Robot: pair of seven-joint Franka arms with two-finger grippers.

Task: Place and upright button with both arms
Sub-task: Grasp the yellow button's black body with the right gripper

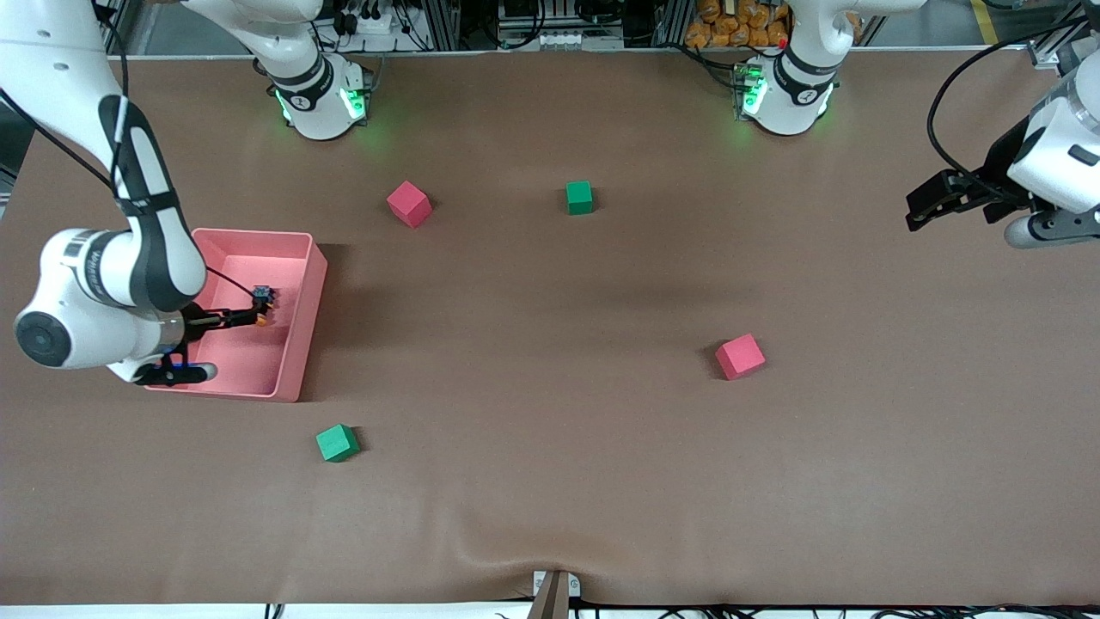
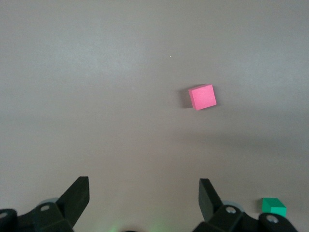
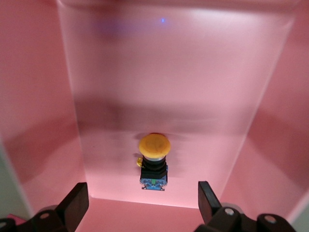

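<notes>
Pink bin (image 1: 296, 331) holds the orange-capped button (image 3: 154, 162) lying down.

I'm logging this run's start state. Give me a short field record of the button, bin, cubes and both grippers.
button: lying on its side in the bin, not gripped
bin: pink, toward the right arm's end of the table
right gripper: open, over the button in the bin
left gripper: open, waiting above bare table
cubes: two red, two green, loose on the table
</notes>
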